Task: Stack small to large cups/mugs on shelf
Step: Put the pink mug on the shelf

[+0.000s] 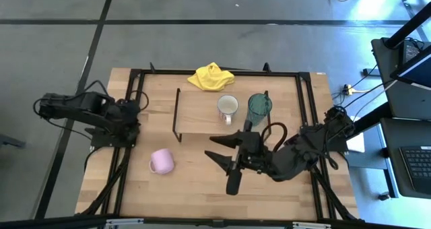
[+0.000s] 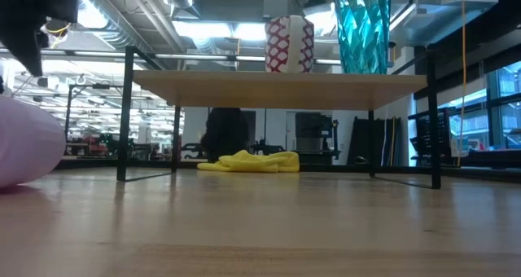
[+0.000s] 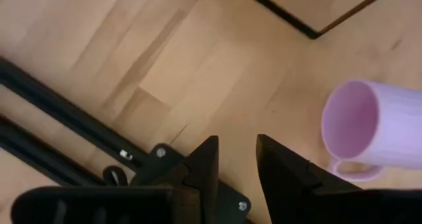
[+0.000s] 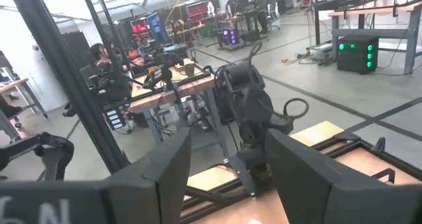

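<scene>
Shelf (image 1: 202, 114): white mug (image 1: 227, 107) and teal cup (image 1: 258, 108) standing side by side on it | pink mug (image 1: 161, 161) on its side on tabletop, apart from shelf | right gripper (image 1: 224, 149) spread wide, empty, near shelf front | left gripper (image 3: 236, 159) narrowly parted, empty, at left edge

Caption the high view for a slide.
White mug and teal cup on shelf; pink mug lies on table.

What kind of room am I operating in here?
Likely a robotics lab or open workshop: workbenches with monitors and gear behind the table, exposed ceiling ducts, and a seated person.
</scene>
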`<state>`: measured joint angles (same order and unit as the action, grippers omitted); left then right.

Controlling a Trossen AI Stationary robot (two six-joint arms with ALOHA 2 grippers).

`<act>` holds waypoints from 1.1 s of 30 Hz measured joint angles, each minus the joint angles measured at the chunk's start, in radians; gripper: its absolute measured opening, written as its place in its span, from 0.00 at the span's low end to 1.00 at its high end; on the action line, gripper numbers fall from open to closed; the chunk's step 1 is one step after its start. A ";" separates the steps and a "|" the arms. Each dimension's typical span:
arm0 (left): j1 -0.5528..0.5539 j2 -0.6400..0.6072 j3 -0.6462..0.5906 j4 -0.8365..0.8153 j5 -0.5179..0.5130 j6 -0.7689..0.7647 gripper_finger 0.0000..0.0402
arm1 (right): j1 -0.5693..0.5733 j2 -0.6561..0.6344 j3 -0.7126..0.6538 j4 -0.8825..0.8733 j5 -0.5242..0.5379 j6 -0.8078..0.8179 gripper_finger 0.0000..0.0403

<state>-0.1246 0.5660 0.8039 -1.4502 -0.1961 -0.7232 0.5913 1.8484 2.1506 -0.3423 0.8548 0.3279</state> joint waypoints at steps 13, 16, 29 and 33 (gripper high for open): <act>0.000 0.001 -0.044 0.027 -0.023 -0.130 0.24 | 0.001 0.000 0.000 -0.005 0.009 0.008 0.49; 0.000 0.001 -0.044 0.035 -0.019 -0.113 0.24 | 0.001 0.000 0.000 -0.028 0.009 0.008 0.49; 0.000 0.003 -0.045 0.150 -0.012 -0.068 0.29 | 0.002 0.000 0.000 -0.059 0.009 0.008 0.49; 0.000 0.003 -0.045 0.150 0.032 -0.109 0.36 | 0.003 0.000 0.000 -0.104 0.008 0.034 0.49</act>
<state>-0.1246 0.5690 0.7586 -1.3004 -0.1646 -0.8318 0.5941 1.8480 2.1506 -0.4463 0.8631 0.3622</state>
